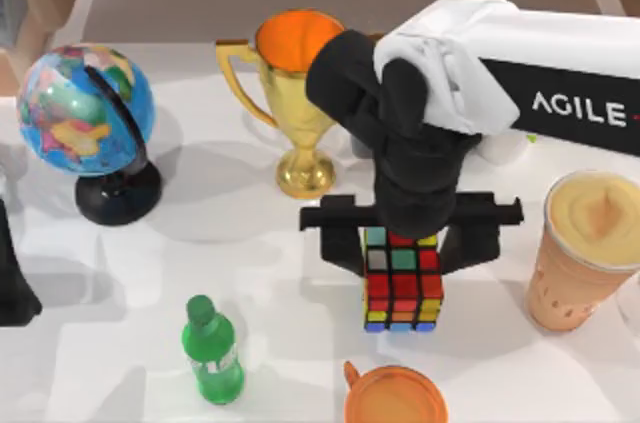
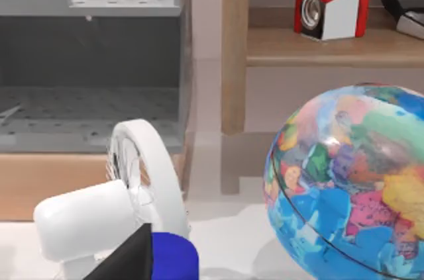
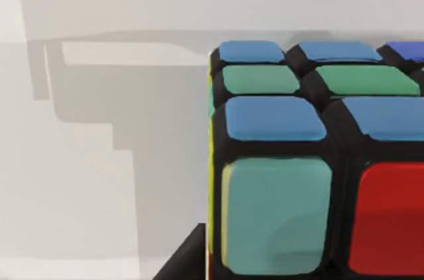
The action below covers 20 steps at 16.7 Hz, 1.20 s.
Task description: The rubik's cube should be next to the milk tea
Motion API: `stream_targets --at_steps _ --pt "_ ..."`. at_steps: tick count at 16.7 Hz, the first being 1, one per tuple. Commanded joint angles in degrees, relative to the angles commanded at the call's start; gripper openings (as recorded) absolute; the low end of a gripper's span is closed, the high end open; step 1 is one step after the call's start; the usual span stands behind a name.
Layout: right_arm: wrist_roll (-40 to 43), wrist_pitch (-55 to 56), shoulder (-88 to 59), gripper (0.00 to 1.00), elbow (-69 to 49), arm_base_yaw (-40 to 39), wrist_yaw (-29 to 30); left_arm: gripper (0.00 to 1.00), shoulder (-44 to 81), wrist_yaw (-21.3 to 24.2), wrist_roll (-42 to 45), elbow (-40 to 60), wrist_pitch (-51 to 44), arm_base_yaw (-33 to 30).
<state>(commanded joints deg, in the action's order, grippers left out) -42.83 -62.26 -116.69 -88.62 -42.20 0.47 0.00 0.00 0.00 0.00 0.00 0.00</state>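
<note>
Two fingers of the right gripper (image 1: 403,265) clamp the cube (image 1: 402,283) mid-table, left of the milk tea (image 1: 586,248); left wrist view: globe (image 2: 351,181); right wrist view: cube (image 3: 318,161) close up.

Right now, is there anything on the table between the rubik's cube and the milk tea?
No. In the top view, only bare white table lies between the rubik's cube, under the right gripper, and the milk tea.

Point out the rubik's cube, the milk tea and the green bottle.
rubik's cube (image 1: 402,288): top view, on its upper face, between the right gripper's fingers.
milk tea (image 1: 566,288): top view, on the cup's pale-orange side.
green bottle (image 1: 214,363): top view, on its body.
</note>
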Motion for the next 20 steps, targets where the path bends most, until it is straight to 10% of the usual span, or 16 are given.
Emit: stream_targets --at_steps 14,20 --pt "0.00 0.00 0.00 0.98 0.00 0.00 0.00 1.00 0.00 0.00 0.00 0.00 0.00 0.00" --pt "0.00 0.00 0.00 1.00 0.00 0.00 0.00 1.00 0.00 0.00 0.00 0.00 0.00 0.00"
